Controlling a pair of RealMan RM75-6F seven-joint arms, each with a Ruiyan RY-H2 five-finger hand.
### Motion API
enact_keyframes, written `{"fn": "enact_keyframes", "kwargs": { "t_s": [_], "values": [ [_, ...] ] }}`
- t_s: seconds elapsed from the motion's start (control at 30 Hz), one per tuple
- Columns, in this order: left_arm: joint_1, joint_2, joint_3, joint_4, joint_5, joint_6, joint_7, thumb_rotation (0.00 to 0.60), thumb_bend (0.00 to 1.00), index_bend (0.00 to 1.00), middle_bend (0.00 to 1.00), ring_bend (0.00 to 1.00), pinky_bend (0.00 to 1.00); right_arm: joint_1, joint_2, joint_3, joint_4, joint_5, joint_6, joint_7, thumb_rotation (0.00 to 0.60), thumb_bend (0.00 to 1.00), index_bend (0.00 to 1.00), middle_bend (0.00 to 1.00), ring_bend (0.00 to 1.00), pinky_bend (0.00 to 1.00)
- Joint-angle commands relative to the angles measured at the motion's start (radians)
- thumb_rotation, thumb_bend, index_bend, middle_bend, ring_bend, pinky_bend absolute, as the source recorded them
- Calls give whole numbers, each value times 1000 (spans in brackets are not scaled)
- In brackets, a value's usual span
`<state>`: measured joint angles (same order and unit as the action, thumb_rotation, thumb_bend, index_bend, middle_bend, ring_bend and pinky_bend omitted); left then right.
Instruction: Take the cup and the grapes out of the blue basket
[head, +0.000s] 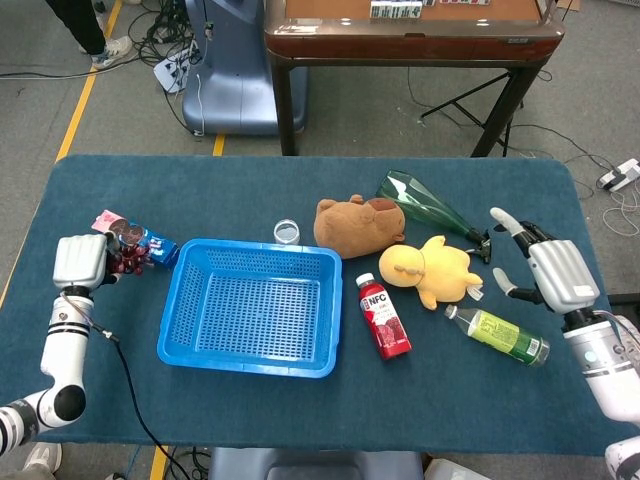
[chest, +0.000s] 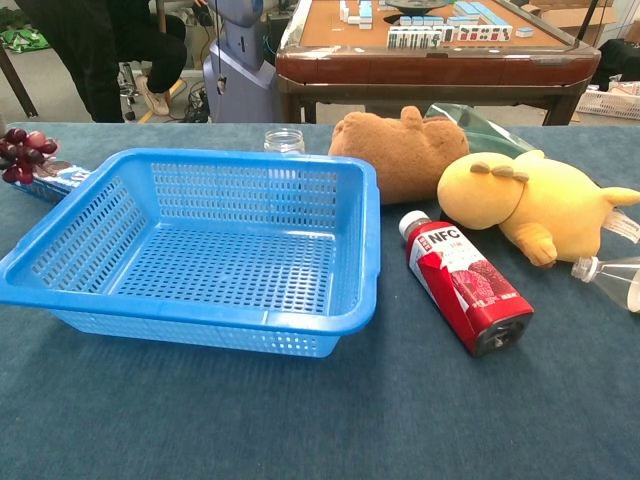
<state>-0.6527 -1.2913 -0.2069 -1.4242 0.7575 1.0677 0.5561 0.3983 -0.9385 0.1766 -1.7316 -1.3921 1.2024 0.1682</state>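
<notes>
Left hand (head: 82, 260) clutches the soft, easily bruised grapes (head: 127, 258) outside the blue basket (head: 250, 352); right hand (head: 548, 272) spread, holding nothing

The left hand (head: 82, 260) sits at the far left, holding the grapes (head: 128, 259). The right hand (head: 545, 268) is at the far right, fingers spread apart.

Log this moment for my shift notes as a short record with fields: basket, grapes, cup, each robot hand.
basket: blue basket, nothing in it
grapes: outside the basket, held by the left robot hand over the cookie pack, left of the basket
cup: small clear cup on the table behind the basket
right robot hand: open, holds nothing, beside the green bottle
</notes>
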Motion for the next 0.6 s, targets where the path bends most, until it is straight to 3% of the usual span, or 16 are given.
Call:
{"fn": "enact_keyframes", "kwargs": {
  "t_s": [0.03, 0.13, 0.23, 0.4, 0.6],
  "values": [
    [-6, 17, 3, -24, -66, -69, 7, 600, 338, 477, 489, 409, 500, -1, 1, 1, -2, 0, 2, 0, 600, 361, 77, 251, 204, 385],
    [-11, 40, 11, -64, -96, -111, 7, 600, 337, 434, 456, 387, 498, -3, 1, 1, -3, 1, 3, -3, 600, 361, 77, 251, 204, 385],
    [-19, 57, 20, -101, -115, -119, 20, 600, 315, 327, 373, 326, 451, -3, 1, 3, -3, 5, 1, -6, 600, 362, 77, 251, 204, 385],
    [-14, 71, 11, -156, -104, -71, -5, 600, 255, 43, 168, 158, 333, -8, 3, 2, -2, 14, 2, -9, 600, 362, 77, 251, 204, 385],
    [39, 105, 1, -253, -2, 20, -105, 600, 253, 16, 128, 141, 306, -33, 5, -12, 7, 13, 23, -29, 600, 362, 77, 251, 204, 385]
  ]
}}
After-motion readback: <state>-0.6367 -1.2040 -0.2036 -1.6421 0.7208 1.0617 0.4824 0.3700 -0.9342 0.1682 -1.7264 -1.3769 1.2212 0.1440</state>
